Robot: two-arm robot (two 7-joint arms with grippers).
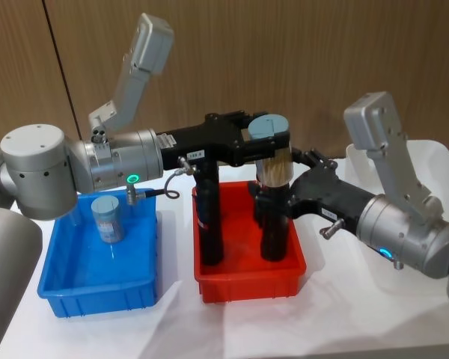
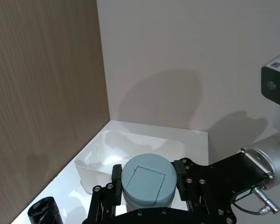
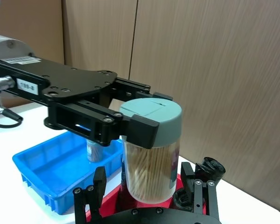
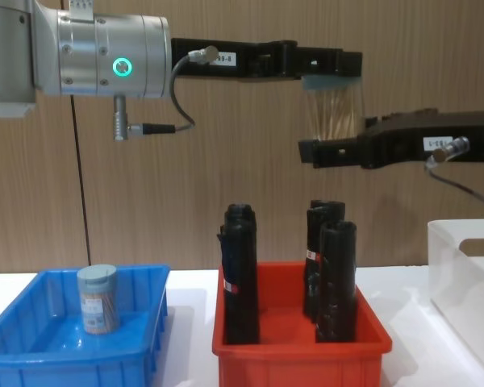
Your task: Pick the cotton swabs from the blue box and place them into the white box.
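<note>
Status: about mid-transfer on one jar, nothing delivered as far as I can see.

- Left gripper [image 2: 148, 181] is clenched on the grey-blue lid of a cotton swab jar [image 4: 332, 109]. It holds the jar upright in mid-air, upper centre-right of the chest view, above the red bin [image 4: 298, 355] with its black rolls [image 4: 240, 274].
- Right gripper [image 3: 149, 186] sits at the base of the same jar. Its jaws are released and straddle the jar, with a visible gap on one side in the right wrist view, so no grip there. I read this as a handover set up but not closed.
- A second jar [image 1: 107, 219] stands upright in the blue box [image 1: 97, 292], lower left of the head view, near the back wall.
- The white box [image 4: 460, 274] is at the right edge of the chest view. In the left wrist view I see no jar in the visible part of its interior, though the gripper hides the near end.

What's left, by my estimate:
- Right jaws close on the jar body and the left lets go of the lid.
- The right arm carries the jar across to the white box at frame right and drops it in.
- The left arm goes to the blue box for the remaining jar and repeats.

I put it well under half done: zero of two jars placed, one in the air.
</note>
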